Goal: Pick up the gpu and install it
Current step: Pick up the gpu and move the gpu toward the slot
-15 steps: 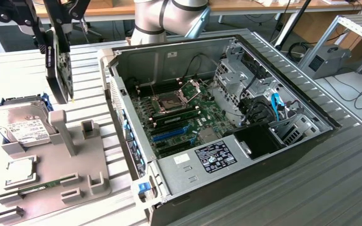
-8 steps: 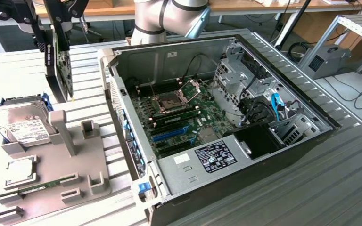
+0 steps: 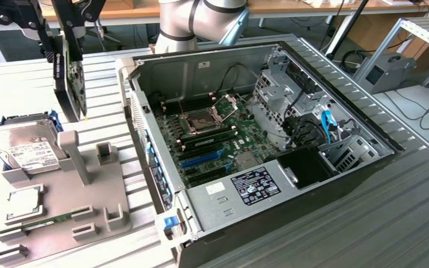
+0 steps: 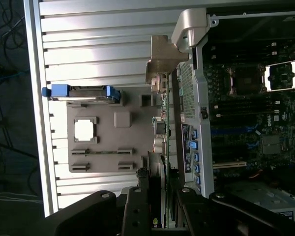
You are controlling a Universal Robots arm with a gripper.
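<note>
My gripper point(image 3: 67, 30) hangs high at the exterior view's left and is shut on the gpu point(image 3: 71, 84). The card dangles on edge, dark and thin, above the slatted table between the grey parts holder point(image 3: 87, 218) and the open computer case point(image 3: 326, 173). In the wrist view the gpu point(image 4: 160, 130) runs edge-on out from between my black fingers point(image 4: 137, 209), and its silver bracket point(image 4: 163, 56) is at the far end, beside the case's rear wall point(image 4: 189, 29). Inside the case, the motherboard point(image 3: 222, 134) lies bare with its blue expansion slots point(image 3: 201, 159).
The grey holder carries a silver hard drive point(image 3: 24, 148) in a blue frame, a CPU point(image 3: 22, 202) and a RAM stick point(image 3: 43, 224). Upright posts point(image 3: 73, 156) rise from the holder. The case walls stand tall around the motherboard. My arm's base point(image 3: 188, 22) is behind the case.
</note>
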